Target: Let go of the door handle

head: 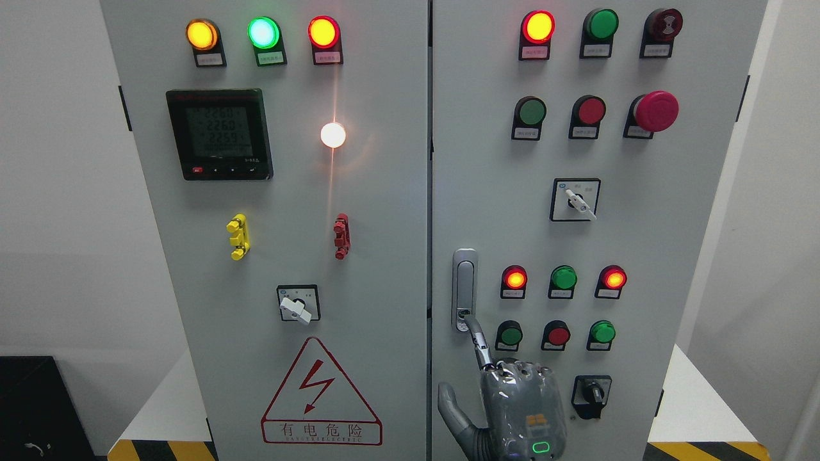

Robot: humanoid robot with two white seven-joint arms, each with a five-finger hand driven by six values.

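1. Your right hand point(512, 410) comes up from the bottom edge; index finger point(477, 339) is extended, its tip touching the lower end of the door handle point(464, 288), other fingers curled, gripping nothing.
2. Handle sits upright at the left edge of the right cabinet door point(640, 243), closed.
3. Cabinet stands on a white surface point(698, 410) with a yellow-black striped edge.
4. Plain white walls point(57, 192) behind; dark box point(32, 403) lower left.

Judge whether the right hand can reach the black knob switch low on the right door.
Probably yes: the right hand is just left of the black knob switch, with only bare door between.
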